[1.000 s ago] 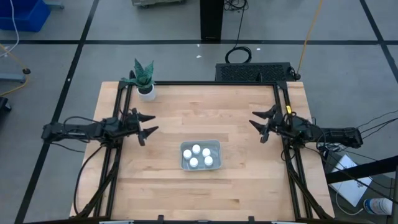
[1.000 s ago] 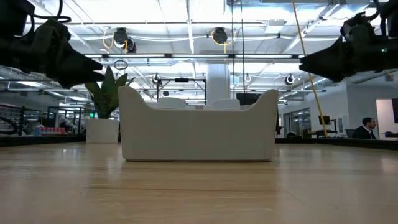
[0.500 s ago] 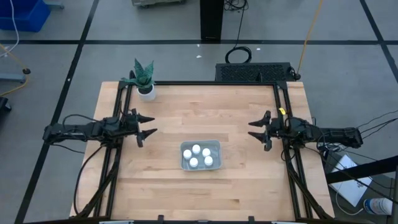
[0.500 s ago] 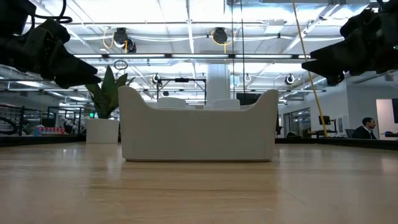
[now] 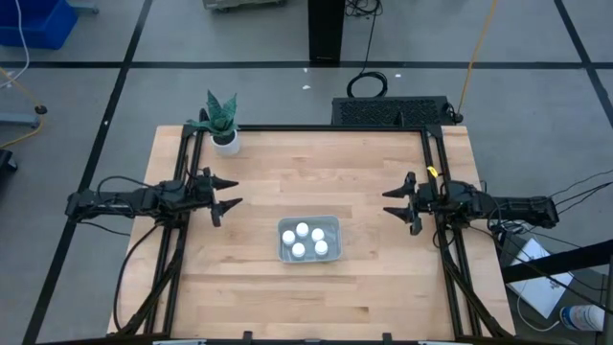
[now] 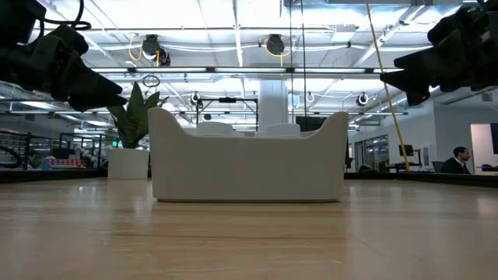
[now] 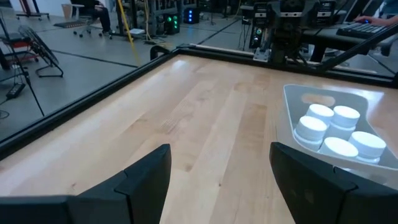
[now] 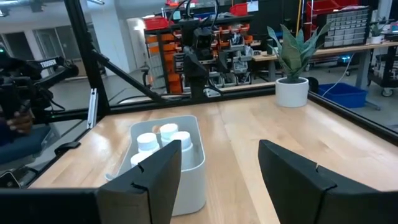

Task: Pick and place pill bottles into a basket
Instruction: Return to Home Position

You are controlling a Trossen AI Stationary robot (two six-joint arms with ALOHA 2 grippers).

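Several small white pill bottles [image 5: 306,240] stand upright inside the pale grey basket [image 5: 331,226], which rests on the wooden table near its middle. They also show in the left wrist view [image 7: 336,129] and the right wrist view [image 8: 163,140]. My left gripper [image 5: 228,195] is open and empty at the table's left side, above the wood. My right gripper [image 5: 397,203] is open and empty at the table's right side. Both are well clear of the basket.
A white pot with a green plant [image 5: 223,125] stands at the table's far left corner. Black frame rails run along the table's left [image 5: 177,259] and right [image 5: 450,268] sides. Bare wood lies all around the basket.
My right gripper has moved a little toward the table's near side and turned to a more level pose. My left gripper has kept nearly still. The basket and bottles have not moved.
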